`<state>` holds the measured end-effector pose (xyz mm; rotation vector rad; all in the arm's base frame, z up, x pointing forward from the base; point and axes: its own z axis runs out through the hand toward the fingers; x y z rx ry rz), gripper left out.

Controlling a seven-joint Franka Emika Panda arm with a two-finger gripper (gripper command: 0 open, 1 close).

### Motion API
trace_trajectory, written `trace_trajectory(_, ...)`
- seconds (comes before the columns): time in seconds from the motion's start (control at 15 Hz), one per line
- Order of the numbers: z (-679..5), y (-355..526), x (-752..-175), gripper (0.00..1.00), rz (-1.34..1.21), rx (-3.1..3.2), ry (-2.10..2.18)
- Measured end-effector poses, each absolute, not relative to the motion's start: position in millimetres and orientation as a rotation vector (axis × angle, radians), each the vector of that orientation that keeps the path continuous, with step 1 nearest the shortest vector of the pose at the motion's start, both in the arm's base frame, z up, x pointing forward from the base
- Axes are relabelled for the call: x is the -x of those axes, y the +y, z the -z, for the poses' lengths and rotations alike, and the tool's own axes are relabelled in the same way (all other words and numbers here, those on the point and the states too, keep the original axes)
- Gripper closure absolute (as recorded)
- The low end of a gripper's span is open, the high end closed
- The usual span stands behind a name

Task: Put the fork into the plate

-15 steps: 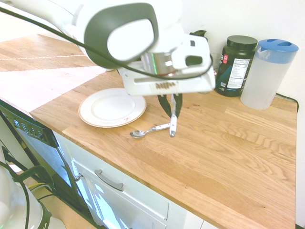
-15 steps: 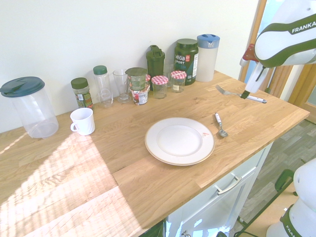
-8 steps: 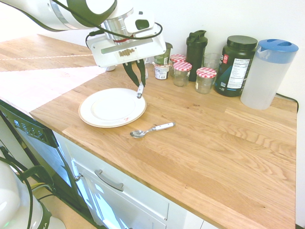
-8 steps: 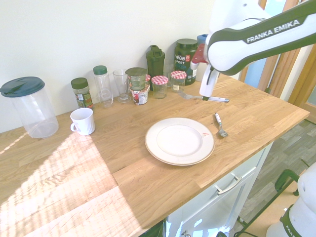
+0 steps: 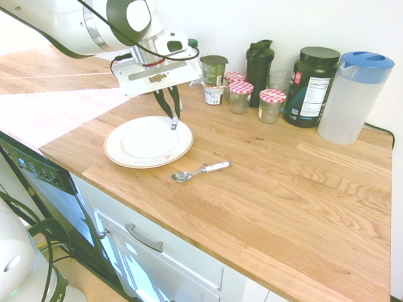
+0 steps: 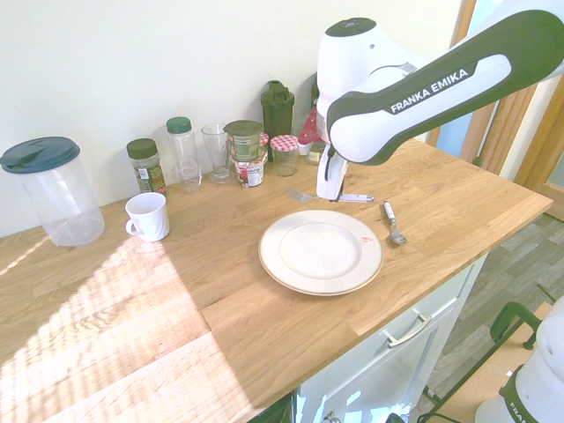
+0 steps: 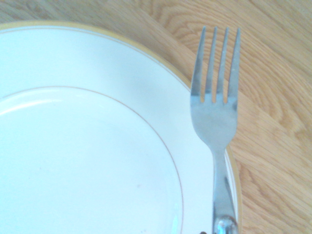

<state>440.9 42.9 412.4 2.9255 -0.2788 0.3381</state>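
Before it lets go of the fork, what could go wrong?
The fork sits over the plate's edge, tines beyond the rim, so a release here could tip it onto the counter. The gripper hangs low by the plate; lowering further might knock the rim.

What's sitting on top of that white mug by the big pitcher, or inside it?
Nothing rests across the rim of the white mug. Its bottom can't be seen; the near wall hides it.

Wooden counter (image 5: 271, 207) — plate (image 5: 148, 143), spoon (image 5: 200, 171), jars (image 5: 240, 99), mug (image 6: 148, 217), pitchers (image 5: 354, 100)
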Motion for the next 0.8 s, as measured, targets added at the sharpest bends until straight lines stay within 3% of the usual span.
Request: trace_trajectory(0.8,-377.7,109.4,-458.8,1.0,-0.306,-2.945,-0.098)
